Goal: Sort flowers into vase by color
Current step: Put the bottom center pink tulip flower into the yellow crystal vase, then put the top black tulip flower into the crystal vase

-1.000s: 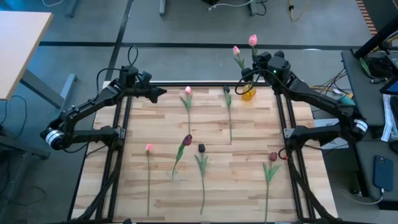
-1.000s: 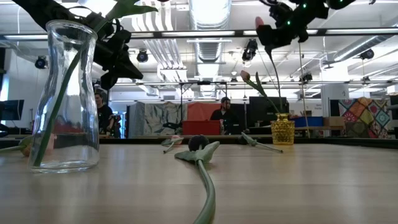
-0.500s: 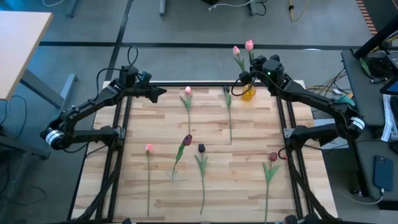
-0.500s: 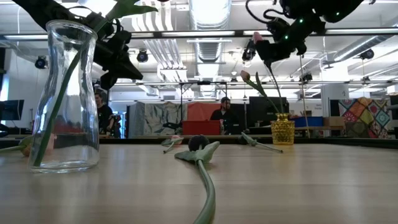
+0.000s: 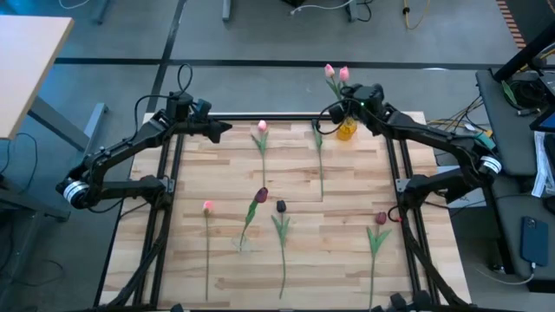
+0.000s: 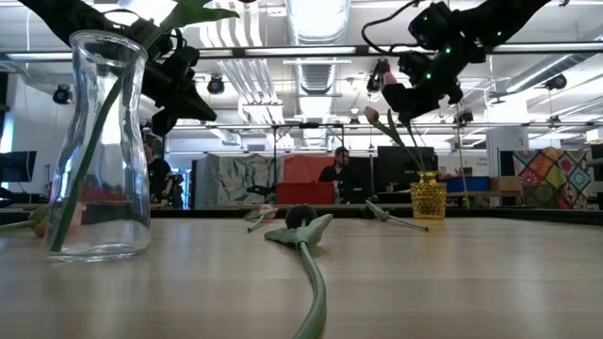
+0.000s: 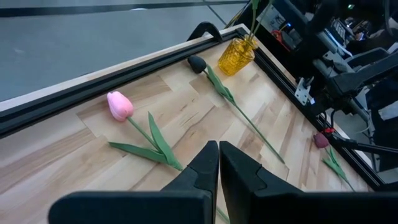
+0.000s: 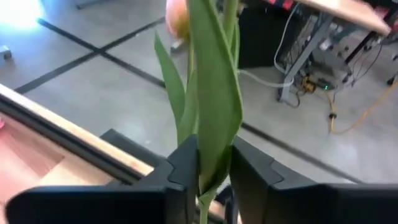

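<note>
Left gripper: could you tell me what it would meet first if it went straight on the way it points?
Probably the tabletop near the pink tulip; the left gripper, shut, tilts down toward it, though depth is unclear.

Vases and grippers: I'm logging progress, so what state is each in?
Yellow vase: upright, one pink tulip in it.
Clear vase: upright, one stem inside.
Right gripper: shut on a second pink tulip above the yellow vase.
Left gripper: shut, empty.
</note>
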You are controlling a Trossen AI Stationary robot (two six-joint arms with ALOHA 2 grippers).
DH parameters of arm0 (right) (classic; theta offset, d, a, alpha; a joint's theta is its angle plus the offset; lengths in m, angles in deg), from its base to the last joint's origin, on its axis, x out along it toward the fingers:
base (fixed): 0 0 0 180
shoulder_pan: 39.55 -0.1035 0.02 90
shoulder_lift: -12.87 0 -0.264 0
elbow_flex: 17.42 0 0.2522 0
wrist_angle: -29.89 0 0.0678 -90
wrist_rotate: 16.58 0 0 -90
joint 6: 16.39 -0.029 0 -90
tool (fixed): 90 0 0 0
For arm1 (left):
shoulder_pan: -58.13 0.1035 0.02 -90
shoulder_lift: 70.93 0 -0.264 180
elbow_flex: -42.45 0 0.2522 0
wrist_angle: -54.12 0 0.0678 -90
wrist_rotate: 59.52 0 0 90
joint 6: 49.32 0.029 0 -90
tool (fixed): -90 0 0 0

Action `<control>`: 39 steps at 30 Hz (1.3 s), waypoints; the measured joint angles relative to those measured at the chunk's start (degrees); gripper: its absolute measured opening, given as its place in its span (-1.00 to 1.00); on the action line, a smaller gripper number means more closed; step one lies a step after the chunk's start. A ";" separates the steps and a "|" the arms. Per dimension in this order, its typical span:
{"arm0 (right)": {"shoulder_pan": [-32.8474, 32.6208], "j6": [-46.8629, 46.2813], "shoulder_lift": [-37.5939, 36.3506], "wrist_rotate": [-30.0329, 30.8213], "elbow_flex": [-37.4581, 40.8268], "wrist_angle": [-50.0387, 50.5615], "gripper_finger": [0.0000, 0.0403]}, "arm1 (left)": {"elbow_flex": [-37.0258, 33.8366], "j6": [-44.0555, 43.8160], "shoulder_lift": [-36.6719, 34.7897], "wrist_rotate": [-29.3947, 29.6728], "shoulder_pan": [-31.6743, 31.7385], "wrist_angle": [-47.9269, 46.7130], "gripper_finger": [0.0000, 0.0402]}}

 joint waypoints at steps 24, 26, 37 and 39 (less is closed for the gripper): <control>-5.02 -20.24 -1.29 -8.57 -18.64 30.50 -0.05 | 0.02 0.00 0.00 0.02 0.02 1.37 -1.00; -7.71 -23.88 -1.27 -11.13 -18.59 31.44 -0.08 | 0.02 0.00 0.00 0.02 0.01 1.37 -1.00; -18.43 -43.09 8.57 -9.16 -12.10 30.52 -0.14 | -0.35 0.79 0.00 -0.02 0.00 1.26 -1.00; -18.56 -45.19 11.87 -9.22 -11.87 30.56 -0.14 | -0.35 0.96 0.00 -0.04 0.00 1.30 -1.00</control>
